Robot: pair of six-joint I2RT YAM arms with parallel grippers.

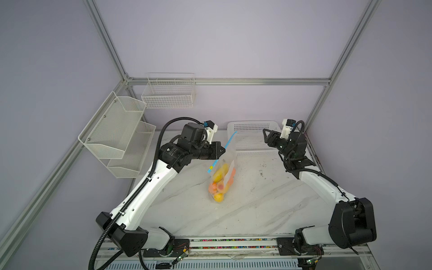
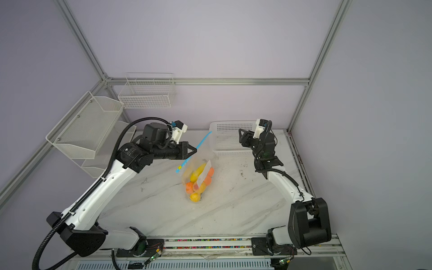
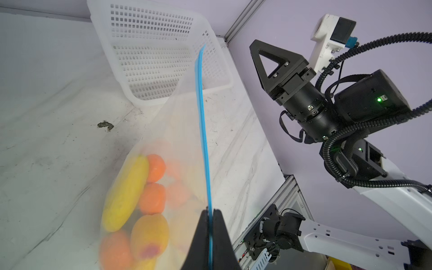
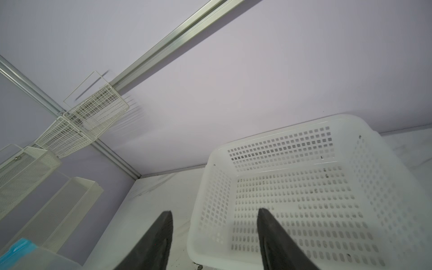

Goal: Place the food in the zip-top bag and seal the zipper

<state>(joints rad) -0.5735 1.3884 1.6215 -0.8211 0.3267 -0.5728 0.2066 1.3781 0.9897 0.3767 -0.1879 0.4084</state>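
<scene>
The marble table (image 1: pixel 257 210) carries a white perforated basket (image 1: pixel 252 142) at its far right. At the middle the zip-top bag (image 1: pixel 225 161) hangs clear and crinkled, and its bottom seems to rest on the table. Inside lies the food (image 1: pixel 219 180): orange balls and yellow fruits, 1 of them elongated. The left gripper (image 1: pixel 224 150) is pinched on the zipper (image 1: pixel 230 139) partway along. This light-blue strip slants from far right to near left. The right gripper (image 1: pixel 265 135), spread and empty, hovers over the basket, to the right of the zipper's far end and well apart from it. The yellowish slider (image 1: pixel 211 167) sits at the near end.
</scene>
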